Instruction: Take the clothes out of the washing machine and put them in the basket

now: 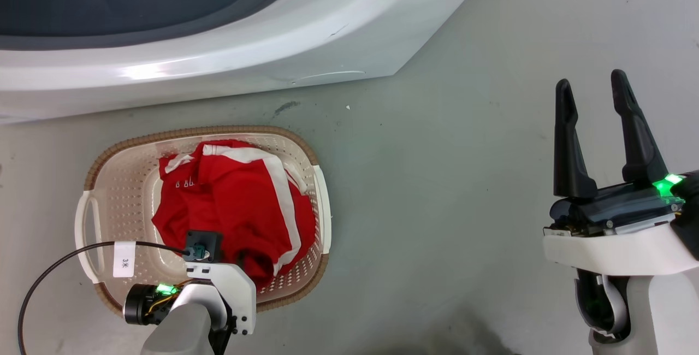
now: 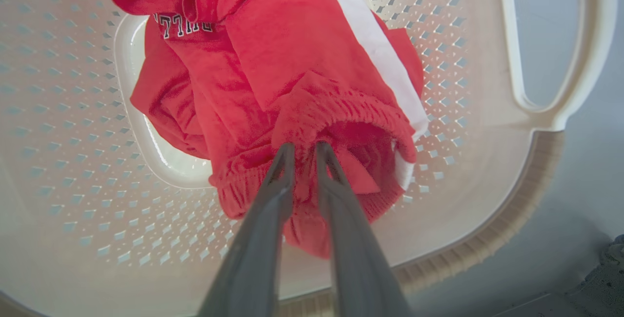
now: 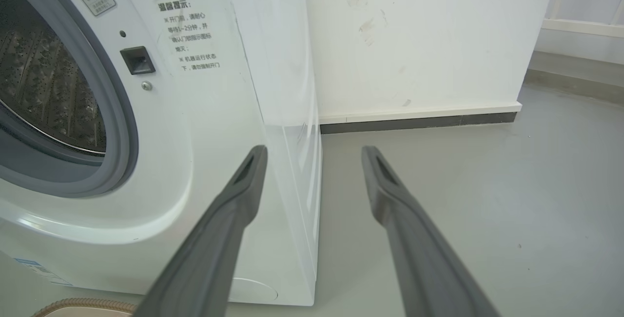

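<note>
the clothes [image 1: 235,202], a red bundle with white stripes, lie heaped in the basket [image 1: 125,180], filling its middle and right half. the basket sits on a smooth grey floor [image 1: 464,180], just near of the washing machine [image 1: 273,43], whose white front runs across the far side of the head view. a black cable [image 1: 54,267] with a white tag [image 1: 124,259] loops over the basket's left near rim.

the left wrist view adds what the head view hides under the arm: the left gripper [image 2: 304,148] has its fingers drawn nearly together, pinching the ribbed elastic waistband of the clothes [image 2: 273,78] above the perforated basket [image 2: 63,127] floor. small lettering [image 2: 187,27] shows on a fold at the far left of the bundle.

the right gripper [image 1: 591,78] is well right of the basket, over bare floor, fingers spread apart and holding nothing. from the right wrist view the right gripper [image 3: 314,153] frames the washing machine [image 3: 204,136] corner, and this view gives the room: a scuffed white wall [image 3: 414,39], a dark skirting strip [image 3: 419,123], the steel drum [image 3: 44,78] inside the grey seal [image 3: 117,127], the door latch socket [image 3: 137,60] and a printed notice [image 3: 195,34] on the front panel.
</note>
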